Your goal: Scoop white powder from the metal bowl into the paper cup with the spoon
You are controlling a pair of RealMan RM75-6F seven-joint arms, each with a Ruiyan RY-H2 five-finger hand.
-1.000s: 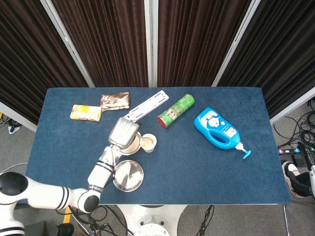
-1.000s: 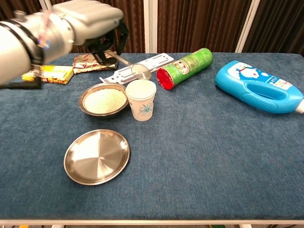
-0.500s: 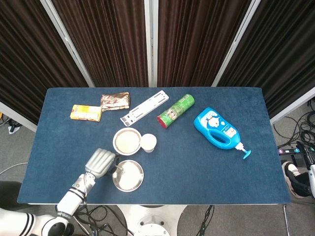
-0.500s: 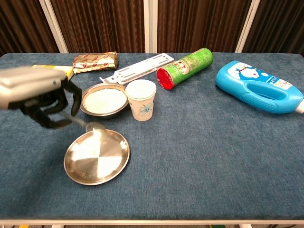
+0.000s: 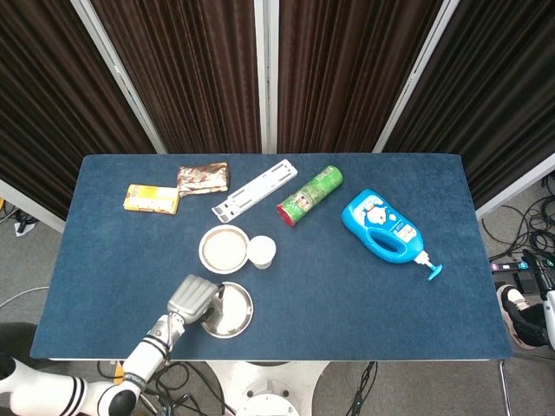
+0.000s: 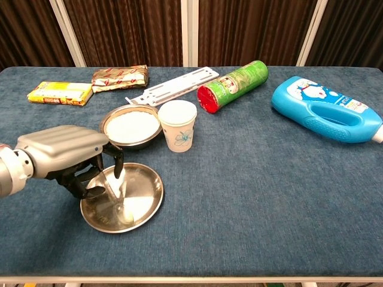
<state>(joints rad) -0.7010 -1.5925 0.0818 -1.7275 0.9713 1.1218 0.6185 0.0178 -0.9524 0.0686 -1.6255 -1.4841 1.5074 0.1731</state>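
Spoon [image 6: 114, 186] sits in the left hand [image 6: 69, 155], its handle gripped under the curled fingers and its bowl end lowered onto the metal plate [image 6: 140, 206]. Half a second ago that hand hung just to the left of the plate with the spoon above the plate's rim; now it has moved in over the plate's left edge and dropped lower, as the head view also shows [image 5: 192, 297]. A second ago it was up over the metal bowl beside the cup.

The metal bowl [image 6: 130, 126] of white powder lies just beyond the hand, and the paper cup [image 6: 178, 124] stands upright touching the bowl's right side, further from the hand. Neither is covered by the hand now.

Well beyond the hand lie a yellow packet [image 6: 60, 92], a foil snack bag [image 6: 119, 78] and a white strip [image 6: 173, 86]. Off to the hand's right, past the cup, a green canister [image 6: 233, 85] lies on its side, and a blue bottle [image 6: 326, 109] lies far across the table [image 6: 269, 197]. Nothing stands between hand and bowl.

The right hand is out of sight in the chest view and just shows at the far right edge of the head view.
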